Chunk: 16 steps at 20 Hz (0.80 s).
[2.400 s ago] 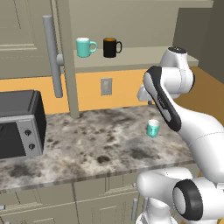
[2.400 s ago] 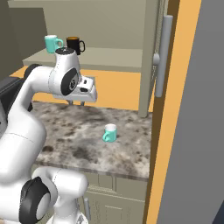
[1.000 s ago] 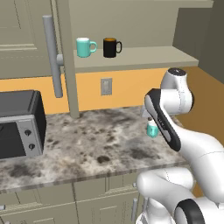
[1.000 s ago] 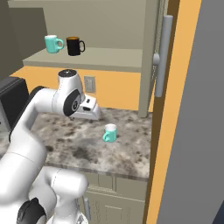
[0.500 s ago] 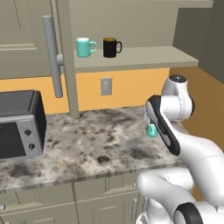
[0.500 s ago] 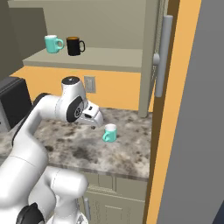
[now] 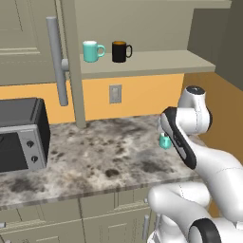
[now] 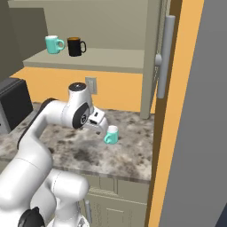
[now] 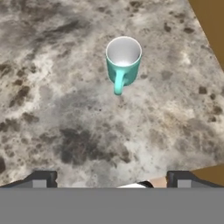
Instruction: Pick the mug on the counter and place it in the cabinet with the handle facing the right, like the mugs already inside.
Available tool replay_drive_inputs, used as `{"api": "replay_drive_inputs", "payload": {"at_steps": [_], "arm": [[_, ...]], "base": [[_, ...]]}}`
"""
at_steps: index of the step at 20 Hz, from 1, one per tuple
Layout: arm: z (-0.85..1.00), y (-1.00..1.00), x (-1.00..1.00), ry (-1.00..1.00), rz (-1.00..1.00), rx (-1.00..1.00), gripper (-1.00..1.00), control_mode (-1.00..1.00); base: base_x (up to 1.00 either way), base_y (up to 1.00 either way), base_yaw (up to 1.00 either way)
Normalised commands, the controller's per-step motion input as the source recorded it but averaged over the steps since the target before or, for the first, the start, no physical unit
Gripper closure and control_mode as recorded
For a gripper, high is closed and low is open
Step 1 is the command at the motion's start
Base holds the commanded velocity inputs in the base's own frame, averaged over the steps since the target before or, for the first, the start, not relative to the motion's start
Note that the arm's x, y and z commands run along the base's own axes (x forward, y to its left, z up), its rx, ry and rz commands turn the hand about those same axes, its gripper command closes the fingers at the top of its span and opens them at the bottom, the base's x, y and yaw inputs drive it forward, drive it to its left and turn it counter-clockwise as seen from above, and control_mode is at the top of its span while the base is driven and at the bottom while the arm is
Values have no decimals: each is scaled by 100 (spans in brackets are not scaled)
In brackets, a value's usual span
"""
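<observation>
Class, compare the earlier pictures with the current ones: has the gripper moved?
Yes. In the right base view the gripper has dropped from wall outlet height to beside the mug on the counter.

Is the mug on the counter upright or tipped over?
Upright. In the hand view the teal mug stands on the counter with its round white mouth facing up and its handle running down the side.

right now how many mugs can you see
3. A teal mug and a black mug stand side by side on the cabinet shelf. A second teal mug stands upright on the counter. None seem hidden.
</observation>
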Motion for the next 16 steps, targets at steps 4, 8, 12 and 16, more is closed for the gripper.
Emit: {"api": "replay_drive_inputs", "payload": {"at_steps": [4,8,12,16], "arm": [[-15,-5,4,0,0,0,-100,-100],[-14,0,3,0,0,0,-100,-100],[-15,-2,4,0,0,0,-100,-100],[-14,-7,6,0,0,0,-100,-100]], "base": [[0,0,0],[0,0,0],[0,0,0],[0,0,0]]}}
